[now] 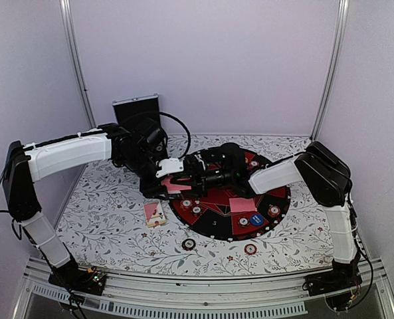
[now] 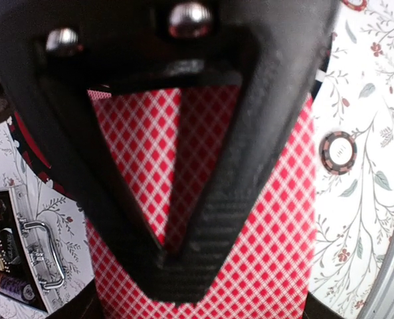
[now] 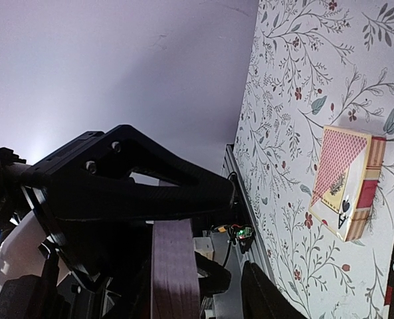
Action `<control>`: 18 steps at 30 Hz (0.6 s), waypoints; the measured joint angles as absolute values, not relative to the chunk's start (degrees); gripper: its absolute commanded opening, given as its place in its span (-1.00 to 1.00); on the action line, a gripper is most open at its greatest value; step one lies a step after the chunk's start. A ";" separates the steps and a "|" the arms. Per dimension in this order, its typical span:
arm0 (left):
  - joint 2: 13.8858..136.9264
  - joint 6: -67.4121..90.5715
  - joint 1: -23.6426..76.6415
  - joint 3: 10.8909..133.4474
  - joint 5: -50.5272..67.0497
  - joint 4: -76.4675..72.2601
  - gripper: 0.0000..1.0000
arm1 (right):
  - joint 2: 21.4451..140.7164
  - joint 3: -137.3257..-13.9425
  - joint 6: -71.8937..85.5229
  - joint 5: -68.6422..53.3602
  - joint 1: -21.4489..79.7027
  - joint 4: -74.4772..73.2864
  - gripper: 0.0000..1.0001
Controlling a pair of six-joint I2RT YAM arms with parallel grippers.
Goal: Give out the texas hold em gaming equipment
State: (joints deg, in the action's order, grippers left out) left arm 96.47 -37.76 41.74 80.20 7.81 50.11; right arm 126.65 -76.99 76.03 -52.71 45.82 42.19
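Note:
My left gripper point(image 1: 172, 178) is shut on a deck of pink-backed playing cards point(image 2: 276, 219), held above the left edge of the round black-and-red mat point(image 1: 213, 229). My right gripper point(image 1: 195, 178) reaches in from the right. Its jaws stand apart around the deck's edge point(image 3: 173, 266): the upper finger point(image 3: 150, 186) lies against the deck and the lower finger point(image 3: 260, 296) is clear of it. One pink card point(image 1: 242, 204) lies on the mat by a blue button point(image 1: 256, 218) and striped chips point(image 1: 274, 211). The small pink card box point(image 1: 155, 213) point(image 3: 346, 183) rests on the floral cloth left of the mat.
Two chips point(image 1: 189, 244) point(image 1: 250, 249) lie on the cloth in front of the mat; another chip point(image 2: 337, 152) shows beside the deck. The silver-edged black case point(image 1: 137, 113) stands at the back left. A metal rail point(image 1: 203, 279) runs along the near edge.

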 measured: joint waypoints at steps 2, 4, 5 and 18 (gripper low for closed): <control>96.47 -37.85 41.74 80.16 7.62 50.09 -1.00 | 126.02 -76.31 75.70 -52.80 45.41 41.71 -0.15; 96.47 -37.89 41.74 80.16 7.42 50.09 -1.00 | 125.49 -75.88 75.57 -52.88 45.06 41.32 -0.16; 96.47 -37.89 41.74 80.16 7.31 50.02 -1.00 | 125.27 -75.72 75.46 -52.90 44.93 41.10 -0.17; 96.44 -38.00 41.71 79.79 6.52 50.06 -1.00 | 122.15 -72.49 74.17 -53.25 43.27 39.38 -0.51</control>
State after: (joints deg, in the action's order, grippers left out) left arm 96.44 -38.00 41.71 79.79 6.52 50.06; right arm 122.15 -72.49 74.17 -53.25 43.27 39.38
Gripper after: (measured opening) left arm 0.649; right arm 0.293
